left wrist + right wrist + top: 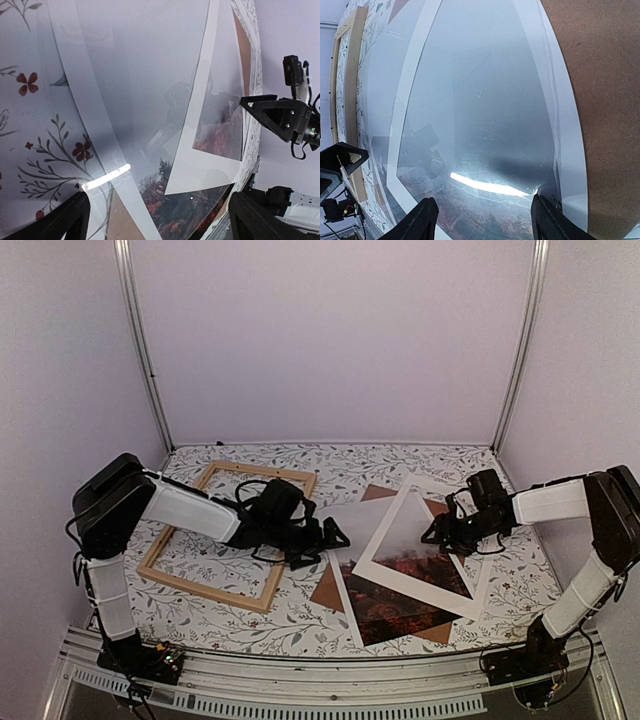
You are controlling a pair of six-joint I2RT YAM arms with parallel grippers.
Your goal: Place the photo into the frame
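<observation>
The frame of light wood strips lies flat at the left, also showing in the right wrist view. The photo, red foliage below and misty grey above, lies at centre under a tilted white mat. In the left wrist view the photo sits beneath a glossy clear sheet. My left gripper hovers open over the photo's left edge, nothing between its fingers. My right gripper stands open low over the mat's right side and the clear sheet.
A brown backing board lies under the stack, its corners sticking out. The table wears a floral cloth. White walls and metal posts close in the back and sides. The right gripper shows in the left wrist view.
</observation>
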